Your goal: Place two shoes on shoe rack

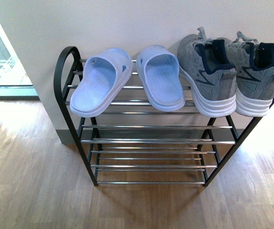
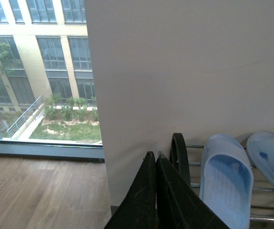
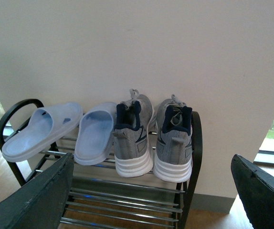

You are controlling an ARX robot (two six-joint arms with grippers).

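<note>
Both grey sneakers sit on the top shelf of the shoe rack (image 1: 75,125), at its right end, heels out toward the room and toes to the wall. Left sneaker (image 1: 208,78) and right sneaker (image 1: 257,81) stand side by side, upright, just about touching. The right one's heel slightly overhangs the front bar near the rack's right corner. White soles rest on the silver bars.

Left of them on the same shelf: two pale blue slippers. The one nearer the sneakers (image 1: 162,78) lies flat just beside the left sneaker; the far one (image 1: 100,82) is angled, its heel end sticking out past the front bar. The two lower shelves hold nothing I can see.

The rack stands on a wood floor (image 1: 32,181) against a cream wall (image 1: 127,24), with a window (image 2: 36,71) off to the left.

Left claw (image 2: 155,191): dark fingers pressed together, clenched on nothing, near the rack's left end.

Right claw (image 3: 151,191): fingers spread wide, released, well back from the rack and facing the sneakers' heels; nothing between them.

Neither arm shows in the front view.
</note>
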